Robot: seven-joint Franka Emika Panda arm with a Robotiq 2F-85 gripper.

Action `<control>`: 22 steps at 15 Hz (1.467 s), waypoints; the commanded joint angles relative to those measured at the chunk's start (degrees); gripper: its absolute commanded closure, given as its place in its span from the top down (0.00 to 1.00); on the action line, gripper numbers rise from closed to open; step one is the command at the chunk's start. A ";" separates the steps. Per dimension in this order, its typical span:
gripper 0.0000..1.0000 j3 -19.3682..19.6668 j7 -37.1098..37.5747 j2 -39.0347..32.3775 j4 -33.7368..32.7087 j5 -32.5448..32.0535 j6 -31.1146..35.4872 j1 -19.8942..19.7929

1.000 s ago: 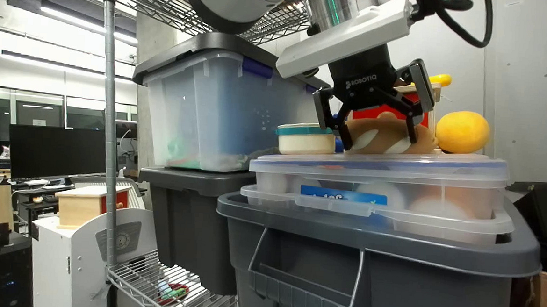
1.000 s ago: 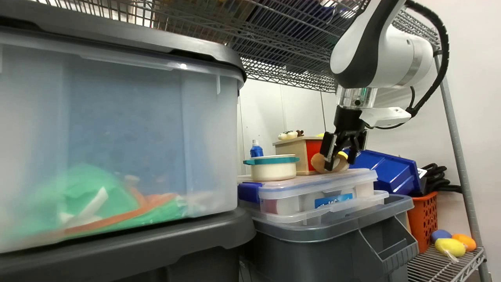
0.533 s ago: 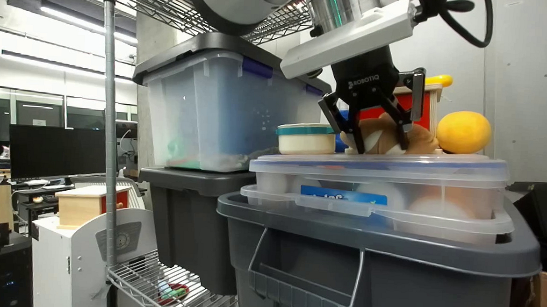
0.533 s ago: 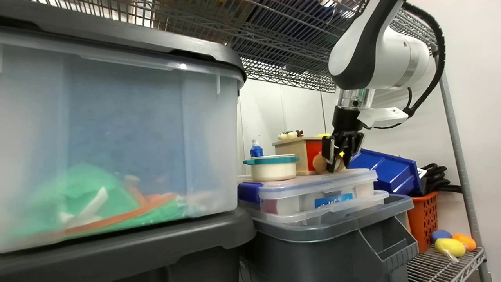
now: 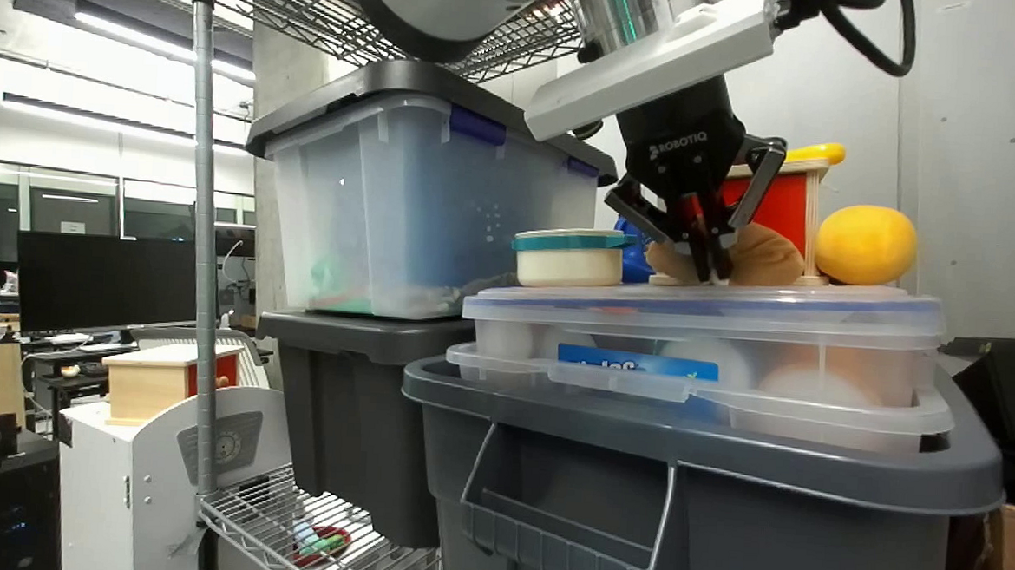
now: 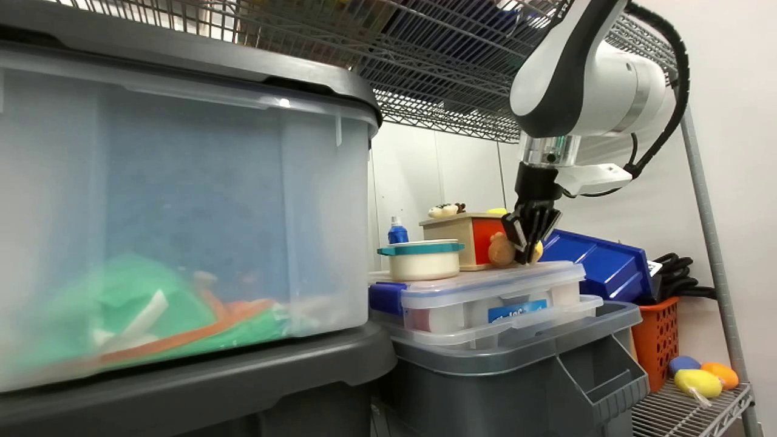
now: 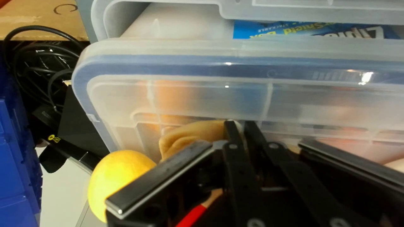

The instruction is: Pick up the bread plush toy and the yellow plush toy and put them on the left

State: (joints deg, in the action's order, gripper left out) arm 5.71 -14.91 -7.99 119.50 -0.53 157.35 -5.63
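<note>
1. The tool (image 5: 710,274) is found with its fingertips drawn nearly together, the soft middle of the bread plush toy (image 5: 768,259) being pinched between them.
2. The bread plush toy is located low at the surface (image 5: 576,302); whether its underside is touching cannot be told. Its tan, lumpy body is squeezed into a fold, and rounded lobes are pushed out on both sides of the tool. A paler patch is visible between the fingertips in the wrist view.
3. The surface is formed by a glossy, clear plastic lid, moulded with shallow ribs and edged with a blue band.
4. The yellow plush toy (image 5: 866,245), smooth and lemon-like in form, is seen apart from the tool, near the bread plush toy. Its exact support cannot be told.
5. A round, cream-coloured pot (image 5: 569,266) with a teal rim is stood upright on the surface.
6. A square-edged wooden box (image 6: 446,227), faced with a red panel (image 6: 487,237), is set just beyond the bread plush toy.
7. The clear container is borne by a grey tote (image 5: 807,535) of rigid plastic, fitted with a ribbed handle (image 5: 563,549).
8. An orange perforated basket (image 6: 655,343) is noted in an exterior view, placed on open wire shelving (image 6: 674,413).
</note>
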 commanded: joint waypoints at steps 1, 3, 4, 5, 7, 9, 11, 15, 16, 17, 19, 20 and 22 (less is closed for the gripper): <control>0.02 -0.61 -0.43 2.33 1.45 -0.15 -0.09 -0.66; 0.02 -0.66 -0.81 3.69 2.38 0.37 -0.58 -0.76; 0.02 -0.68 -0.95 4.37 2.82 0.57 -0.83 -0.76; 0.02 -0.70 -1.18 5.65 3.72 0.83 -1.10 -0.73; 0.02 -0.49 -0.67 8.17 5.35 0.36 -1.33 -0.45; 0.02 -0.38 -1.10 10.78 6.90 0.65 -1.66 -0.22; 0.02 -0.10 -0.28 12.32 7.48 0.42 -2.17 0.06; 0.02 -0.01 2.61 15.90 8.24 -0.09 -6.30 0.29; 0.02 -0.10 3.20 16.50 8.35 -0.26 -7.65 0.38; 0.02 -0.26 3.92 17.00 8.39 -0.47 -8.92 0.51; 0.02 -0.50 4.28 17.71 8.50 0.07 -10.26 1.00; 0.02 -0.66 4.60 18.01 8.58 0.32 -10.63 1.32; 0.02 -1.02 4.79 18.94 9.05 1.06 -11.15 2.26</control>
State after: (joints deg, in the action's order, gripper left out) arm 5.31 -11.13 8.56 127.49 -0.37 147.82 -4.43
